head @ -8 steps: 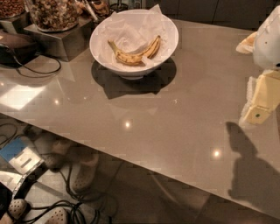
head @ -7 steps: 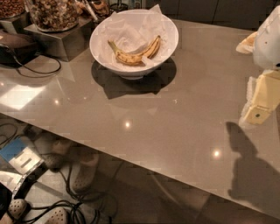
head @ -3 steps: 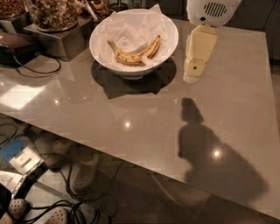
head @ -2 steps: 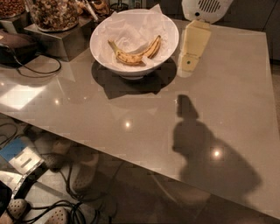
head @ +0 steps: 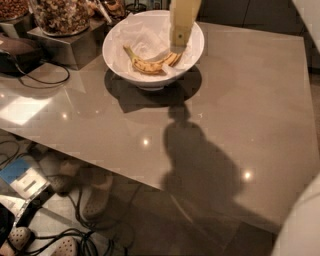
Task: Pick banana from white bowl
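The white bowl [head: 125,60] stands at the back of the grey table, lined with crumpled white paper. The banana [head: 150,63], curved, yellow and speckled, lies in it. My gripper [head: 179,44] comes down from the top edge of the camera view, over the bowl's right half. Its cream-coloured tip hangs well above the banana, covering its right end in the view. White parts of the arm show at the right edge.
Glass jars of brown food [head: 60,15] stand on a metal box [head: 70,45] at the back left, next to the bowl. A dark device with a cable [head: 20,50] lies at the far left. Cables and shoes lie on the floor [head: 60,200] beyond the table's front edge.
My gripper has moved from the right side of the table leftwards and back, to above the bowl's right half. The bowl and banana have not moved.
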Controlling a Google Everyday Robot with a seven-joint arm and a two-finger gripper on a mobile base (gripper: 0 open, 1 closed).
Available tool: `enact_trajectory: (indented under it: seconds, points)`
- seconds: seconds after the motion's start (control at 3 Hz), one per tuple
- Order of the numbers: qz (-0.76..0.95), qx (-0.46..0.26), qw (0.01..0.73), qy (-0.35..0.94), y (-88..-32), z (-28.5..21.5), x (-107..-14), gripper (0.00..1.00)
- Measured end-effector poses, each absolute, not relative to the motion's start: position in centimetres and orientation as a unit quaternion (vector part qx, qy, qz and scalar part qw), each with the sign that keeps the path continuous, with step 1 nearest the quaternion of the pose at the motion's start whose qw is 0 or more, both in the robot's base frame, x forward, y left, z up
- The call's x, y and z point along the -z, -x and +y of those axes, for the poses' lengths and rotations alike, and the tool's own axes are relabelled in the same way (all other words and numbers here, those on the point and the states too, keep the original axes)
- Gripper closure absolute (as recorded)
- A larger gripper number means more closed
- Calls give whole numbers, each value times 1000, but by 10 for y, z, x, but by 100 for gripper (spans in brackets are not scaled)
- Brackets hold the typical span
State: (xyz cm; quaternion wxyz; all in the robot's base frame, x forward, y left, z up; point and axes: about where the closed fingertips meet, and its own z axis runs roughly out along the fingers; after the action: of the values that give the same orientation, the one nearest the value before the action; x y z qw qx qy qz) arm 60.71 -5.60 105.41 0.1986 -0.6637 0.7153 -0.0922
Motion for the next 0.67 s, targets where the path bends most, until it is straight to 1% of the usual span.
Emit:
enact_trajectory:
  seconds: [0.33, 0.67]
  points:
    - [706, 95, 224, 665, -616, -42, -1065, 0]
    - [708, 80, 240, 659, -624, -37, -1065, 0]
